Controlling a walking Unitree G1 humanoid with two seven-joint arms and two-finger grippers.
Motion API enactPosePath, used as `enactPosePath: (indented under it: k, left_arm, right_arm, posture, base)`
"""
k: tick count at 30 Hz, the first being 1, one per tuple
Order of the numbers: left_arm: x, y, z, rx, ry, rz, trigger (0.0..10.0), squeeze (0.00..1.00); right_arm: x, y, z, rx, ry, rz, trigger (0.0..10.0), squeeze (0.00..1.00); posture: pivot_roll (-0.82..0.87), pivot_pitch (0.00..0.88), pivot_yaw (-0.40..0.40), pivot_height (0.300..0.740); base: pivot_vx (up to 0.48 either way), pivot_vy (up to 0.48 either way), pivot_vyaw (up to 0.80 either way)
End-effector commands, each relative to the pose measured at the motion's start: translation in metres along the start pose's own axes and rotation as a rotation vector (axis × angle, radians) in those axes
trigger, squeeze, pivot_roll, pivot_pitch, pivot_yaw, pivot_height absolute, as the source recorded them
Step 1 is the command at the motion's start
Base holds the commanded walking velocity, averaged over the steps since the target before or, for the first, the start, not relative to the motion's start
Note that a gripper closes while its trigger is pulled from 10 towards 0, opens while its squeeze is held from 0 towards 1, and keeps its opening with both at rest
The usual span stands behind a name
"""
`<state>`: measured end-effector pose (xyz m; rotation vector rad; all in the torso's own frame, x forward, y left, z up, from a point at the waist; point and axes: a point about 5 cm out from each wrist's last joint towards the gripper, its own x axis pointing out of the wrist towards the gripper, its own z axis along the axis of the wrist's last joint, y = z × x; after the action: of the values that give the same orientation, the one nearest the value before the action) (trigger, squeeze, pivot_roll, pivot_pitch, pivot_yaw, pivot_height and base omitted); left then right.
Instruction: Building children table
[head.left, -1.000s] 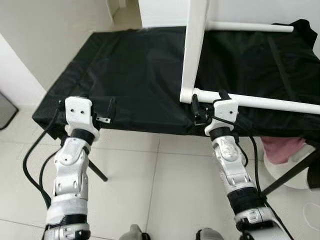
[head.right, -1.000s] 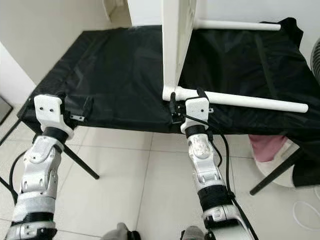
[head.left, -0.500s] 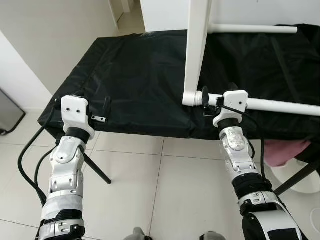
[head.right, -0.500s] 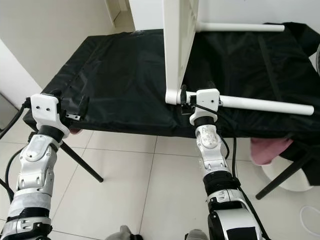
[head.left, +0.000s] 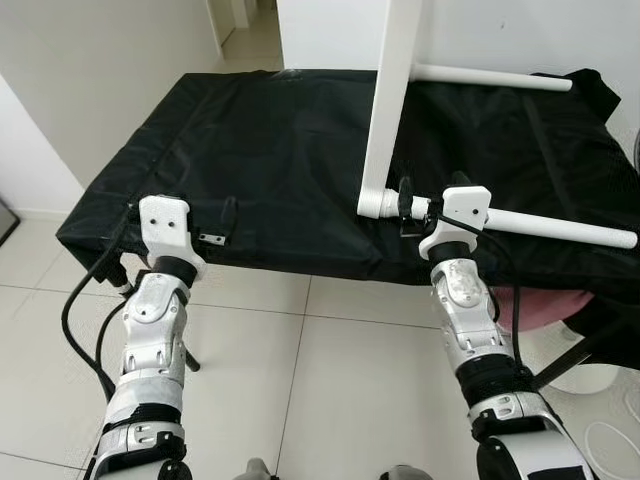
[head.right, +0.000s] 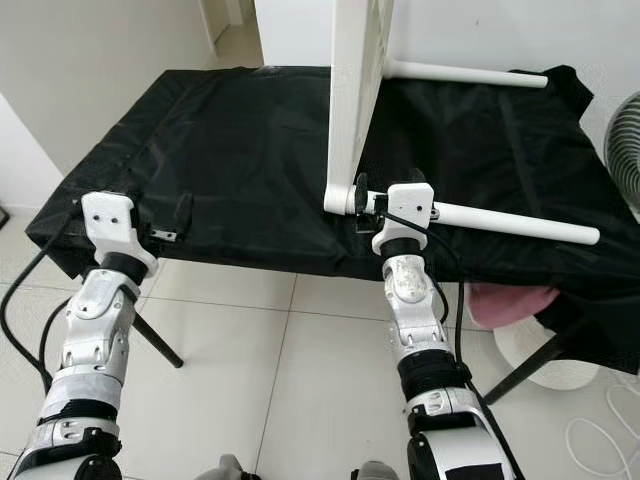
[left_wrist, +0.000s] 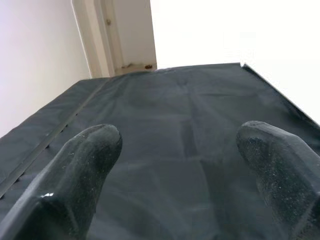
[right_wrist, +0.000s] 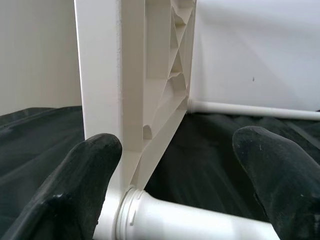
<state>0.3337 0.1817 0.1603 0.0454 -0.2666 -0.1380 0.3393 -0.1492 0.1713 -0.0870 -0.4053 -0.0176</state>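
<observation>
The white children's table (head.left: 385, 110), on its side on the black-covered desk (head.left: 260, 150) with its top cut off, has its near leg (head.left: 540, 225) crosswise below the spread right end effector (right_wrist: 170, 165) fingers; the left end effector (left_wrist: 175, 165) gapes empty.

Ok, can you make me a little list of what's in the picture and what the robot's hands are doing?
Surface: black cloth-covered table
Being built: white tabletop standing on its edge, two white legs sticking out sideways
Right end effector: open, fingers above the near leg, close to where it joins the tabletop
Left end effector: open, at the cloth's front edge, holding nothing
Floor: pale tiles
</observation>
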Motion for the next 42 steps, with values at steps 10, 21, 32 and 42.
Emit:
enactPosePath:
  k: [10, 21, 32, 42]
  left_arm:
    - [-0.005, 0.007, -0.001, -0.049, 0.013, 0.189, 10.0, 0.0]
    - [-0.048, -0.011, -0.049, -0.055, 0.135, 0.153, 10.0, 0.0]
    - [-0.073, -0.02, -0.042, -0.04, 0.141, 0.142, 10.0, 0.0]
    - [-0.073, -0.024, -0.019, -0.059, 0.088, 0.109, 10.0, 0.0]
  right_arm:
    - [-0.011, -0.013, -0.011, -0.046, 0.042, -0.024, 10.0, 0.0]
    - [-0.048, -0.008, -0.038, -0.066, 0.126, 0.038, 10.0, 0.0]
    - [-0.087, 0.003, -0.037, -0.029, 0.155, 0.082, 10.0, 0.0]
    - [-0.075, 0.006, -0.008, -0.026, 0.08, 0.085, 10.0, 0.0]
  posture:
    - [-0.15, 0.0, 0.06, 0.74]
    - [-0.14, 0.0, 0.061, 0.74]
    - [-0.12, 0.0, 0.05, 0.74]
    - [-0.11, 0.0, 0.042, 0.74]
  base:
    - [0.0, 0.0, 0.0]
    - [0.0, 0.0, 0.0]
    - [0.0, 0.0, 0.0]
    - [0.0, 0.0, 0.0]
